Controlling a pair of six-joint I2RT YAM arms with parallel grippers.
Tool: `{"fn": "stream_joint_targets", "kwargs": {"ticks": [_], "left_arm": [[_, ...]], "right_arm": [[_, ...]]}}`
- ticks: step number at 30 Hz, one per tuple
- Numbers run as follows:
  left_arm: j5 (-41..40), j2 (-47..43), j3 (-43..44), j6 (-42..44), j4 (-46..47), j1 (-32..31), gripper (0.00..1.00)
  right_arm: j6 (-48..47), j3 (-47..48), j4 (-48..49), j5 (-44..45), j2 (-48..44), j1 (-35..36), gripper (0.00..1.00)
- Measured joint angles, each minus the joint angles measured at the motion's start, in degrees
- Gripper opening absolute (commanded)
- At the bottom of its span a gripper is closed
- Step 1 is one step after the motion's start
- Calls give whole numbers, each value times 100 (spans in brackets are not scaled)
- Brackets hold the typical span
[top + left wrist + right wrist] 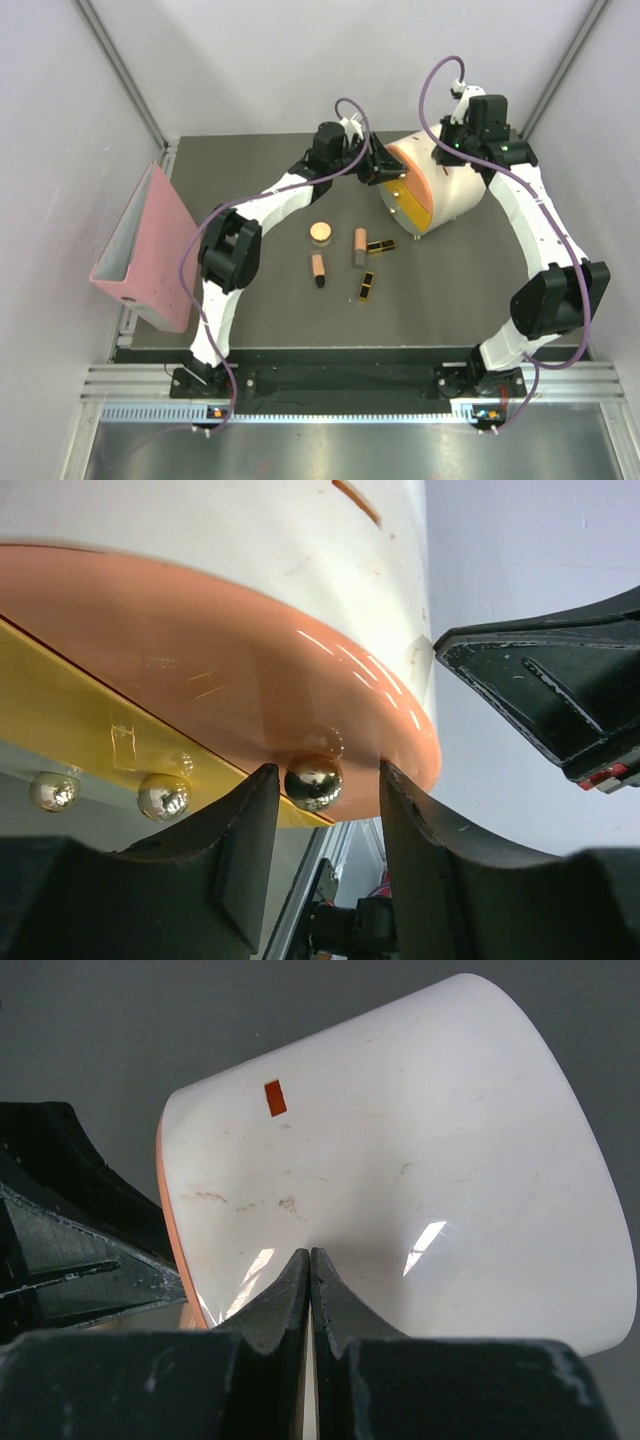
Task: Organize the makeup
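The makeup lies on the dark mat in the top view: a round peach compact (320, 233), two peach tubes (359, 247) (318, 270) and two black-and-gold cases (380, 246) (367, 287). No gripper touches any of it. My left gripper (385, 165) (327, 770) is at the orange drawer front (230, 670) of the cream box (445, 190). Its jaws stand open on either side of a gold knob (313, 782), with a gap on each side. My right gripper (455, 150) (310, 1252) is shut and empty, its tips against the box's white shell (400, 1160).
A pink binder (150, 250) stands tilted at the mat's left edge. Below the orange drawer is a yellow drawer (70, 720) with a gold knob, and below that a grey drawer with another. White walls close in the back and sides.
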Motion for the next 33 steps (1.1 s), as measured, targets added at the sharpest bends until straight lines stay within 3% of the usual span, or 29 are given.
{"fn": "stream_joint_targets", "kwargs": {"ticks": [5, 9, 10, 11, 12, 22, 33], "left_arm": [[20, 83, 17, -4, 9, -28, 48], [9, 96, 31, -17, 42, -55, 26], [-13, 105, 35, -22, 44, -61, 10], [2, 131, 44, -33, 52, -68, 2], [-4, 153, 48, -81, 63, -72, 0], [-28, 153, 44, 4, 90, -74, 0], [-376, -605, -728, 546, -197, -74, 0]], "right_arm": [[-26, 0, 4, 0, 0, -4, 0], [-46, 0, 17, -4, 9, -17, 0], [-48, 0, 37, -9, 11, -24, 0], [-50, 0, 35, -13, 11, -28, 0], [-52, 0, 37, -15, 15, -35, 0], [-57, 0, 37, -52, 15, -44, 0], [-94, -26, 76, -114, 15, -48, 0]]}}
